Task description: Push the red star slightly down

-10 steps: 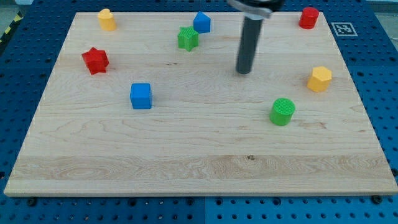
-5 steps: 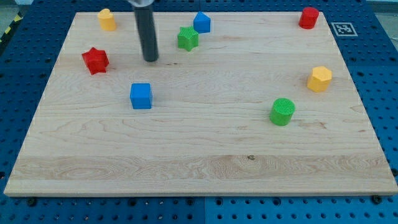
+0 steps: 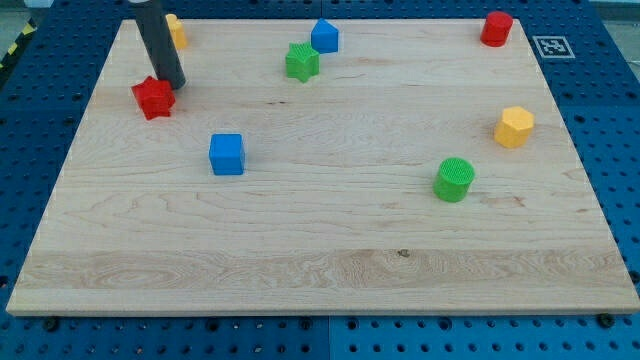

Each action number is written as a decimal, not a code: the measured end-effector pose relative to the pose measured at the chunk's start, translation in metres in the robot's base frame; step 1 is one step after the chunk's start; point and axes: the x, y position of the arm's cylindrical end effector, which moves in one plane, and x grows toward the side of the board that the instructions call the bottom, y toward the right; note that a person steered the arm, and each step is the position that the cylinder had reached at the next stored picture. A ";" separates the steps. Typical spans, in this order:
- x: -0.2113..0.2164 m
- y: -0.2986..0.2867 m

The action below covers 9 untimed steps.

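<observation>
Eight blocks on the bench, no containers anywhere, nothing holding anything. Red star sits near the left edge, toward the top-left corner. My tip is just beside the star's upper-right point, touching or nearly so; can't tell which from this angle. No jaws on this rig, just a rod, so nothing to open or close. Star looks like a small rigid plastic piece, probably light, and should slide easily on the smooth wood. Risk: the points make it prone to spin if pushed off-centre, so contact should be on the notch or point at its top edge, in line with its middle, then a short push toward the bottom edge. Tip is currently a bit right of that line, so I'd judge it needs a small shift left before driving down. Neighbours: yellow block by the top-left corner, partly hidden behind the rod; blue cube below and right of the star, well apart, not in the push path.
</observation>
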 end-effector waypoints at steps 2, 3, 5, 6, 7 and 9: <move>0.008 -0.005; 0.014 -0.015; 0.017 -0.020; 0.017 -0.020; 0.020 -0.020; 0.026 -0.020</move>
